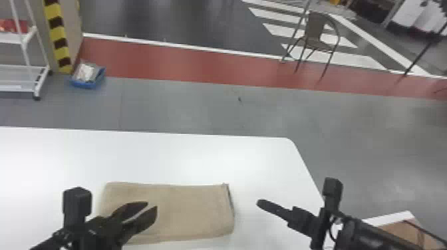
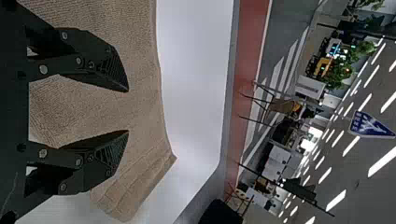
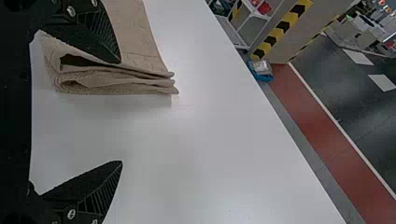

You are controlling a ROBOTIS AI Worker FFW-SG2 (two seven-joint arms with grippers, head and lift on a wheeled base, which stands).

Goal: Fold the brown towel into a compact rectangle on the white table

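The left tool [image 1: 152, 205] hangs parted, while the right tool [image 1: 262, 202] hangs spread much wider.

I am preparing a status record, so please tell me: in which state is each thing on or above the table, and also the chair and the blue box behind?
Brown cloth towel: folded in layers, lying on the white table.
Black left gripper: open, above the towel.
Black right gripper: open wide.
Brown chair: standing upright.
Shallow blue box: on the floor, with things in it.
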